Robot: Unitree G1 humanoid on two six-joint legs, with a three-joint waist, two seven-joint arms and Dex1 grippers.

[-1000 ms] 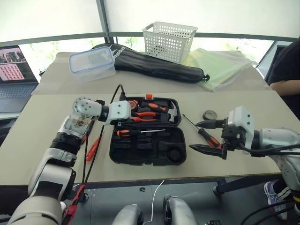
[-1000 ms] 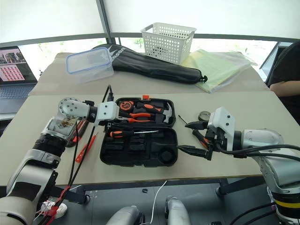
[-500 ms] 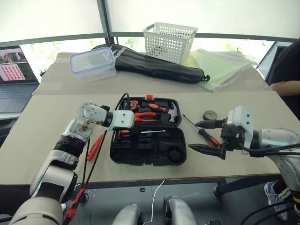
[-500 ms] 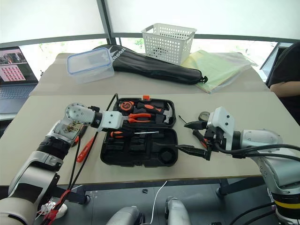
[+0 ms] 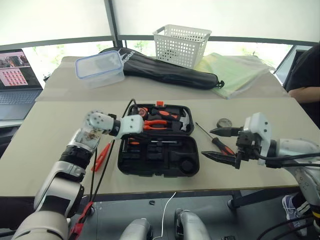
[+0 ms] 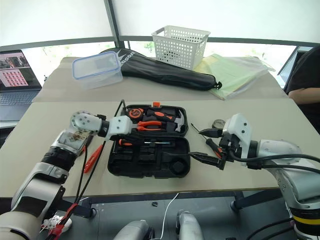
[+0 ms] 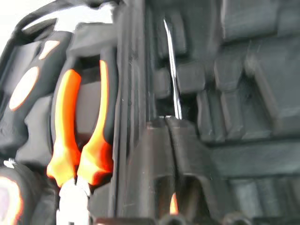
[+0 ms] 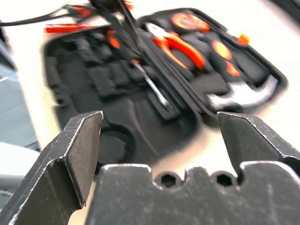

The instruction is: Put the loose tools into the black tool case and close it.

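Black moulded plastic tool case (image 5: 156,145) lies open on my beige worktop (image 5: 45,145) in the head view, my left hand (image 5: 142,128) over its hinge line and a screwdriver (image 5: 155,142) in the front half. A second orange-handled screwdriver (image 5: 216,142) lies right of the case. Left wrist view: fingers (image 7: 157,154) shut together over the screwdriver's handle, the steel shaft ahead of the tips. Right wrist view: my right hand (image 8: 159,140) stands wide apart, empty, facing the case.

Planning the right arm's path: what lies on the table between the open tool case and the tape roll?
A black-and-orange screwdriver lies between the tool case and tape roll, seen from the head camera.
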